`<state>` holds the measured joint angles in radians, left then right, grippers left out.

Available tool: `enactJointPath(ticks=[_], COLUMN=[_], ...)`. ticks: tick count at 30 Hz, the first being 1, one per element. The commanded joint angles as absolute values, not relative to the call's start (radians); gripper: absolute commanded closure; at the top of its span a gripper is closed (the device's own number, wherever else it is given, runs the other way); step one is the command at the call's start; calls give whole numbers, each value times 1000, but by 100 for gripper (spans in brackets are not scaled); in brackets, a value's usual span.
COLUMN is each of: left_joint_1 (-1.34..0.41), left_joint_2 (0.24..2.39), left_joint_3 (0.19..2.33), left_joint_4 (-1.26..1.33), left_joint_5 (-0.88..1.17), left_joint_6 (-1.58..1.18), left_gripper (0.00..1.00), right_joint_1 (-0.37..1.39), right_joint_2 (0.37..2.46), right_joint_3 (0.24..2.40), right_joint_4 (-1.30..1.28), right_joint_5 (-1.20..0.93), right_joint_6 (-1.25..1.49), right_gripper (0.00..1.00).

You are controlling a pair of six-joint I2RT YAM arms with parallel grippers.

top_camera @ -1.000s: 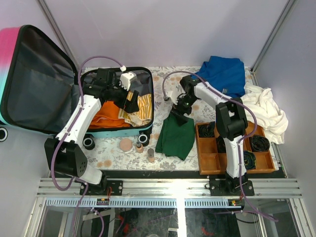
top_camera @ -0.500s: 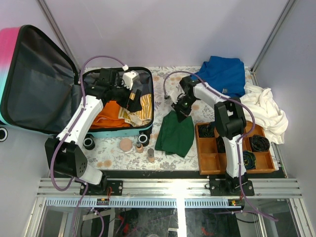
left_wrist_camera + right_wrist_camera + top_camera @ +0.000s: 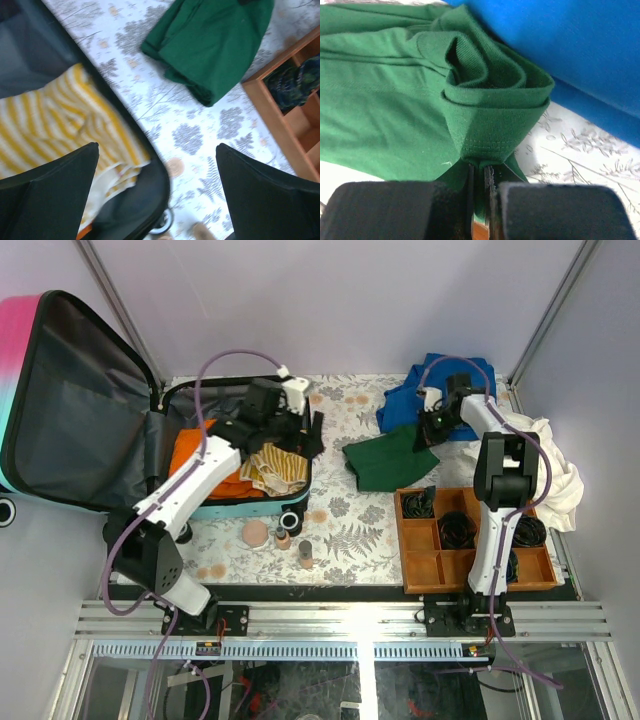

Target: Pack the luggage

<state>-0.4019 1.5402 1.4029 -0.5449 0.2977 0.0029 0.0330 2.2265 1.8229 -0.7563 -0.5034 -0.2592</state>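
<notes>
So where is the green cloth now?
In the top view the green cloth sits right of centre, between the blue cloth and the wooden tray, pinched by the right gripper.

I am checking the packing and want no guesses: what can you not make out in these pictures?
- Top view: small round items beside the luggage, too small to identify.
- Top view: wooden tray contents, dark and small, partly behind the right arm.
- Left wrist view: striped cloth, blurred, partly behind the left gripper.

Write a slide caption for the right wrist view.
Right gripper pinching a folded green cloth beside a blue garment.
</notes>
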Motion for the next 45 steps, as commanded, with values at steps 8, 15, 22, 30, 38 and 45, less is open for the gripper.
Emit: enactJointPath(ticks=[8, 15, 22, 30, 38, 45], left_joint_1=[-672, -718, -737, -741, -747, -749], left_joint_2=[1760, 1897, 2004, 2125, 2213, 2195], left_joint_3=[1541, 1534, 1535, 1556, 1581, 1626], left_joint_4=[-332, -258, -280, -251, -156, -155], left_joint_5=[-77, -157, -207, -158, -143, -102], left_joint_6=[-446, -576, -643, -648, -634, -523], left_gripper=[0, 0, 4, 21, 56, 100], right_joint_1=[-31, -43, -60, -60, -52, -41], right_joint_2=[2102, 2049, 2030, 1999, 2017, 1983], right_joint_3=[1653, 1596, 1544, 1452, 1433, 1466], right_joint_4=[-612, -603, -623, -535, -488, -489], right_joint_5=[-478, -567, -563, -548, -567, -603], right_joint_6=[-23, -24, -64, -52, -1, 62], right_gripper=[100, 31, 20, 28, 51, 93])
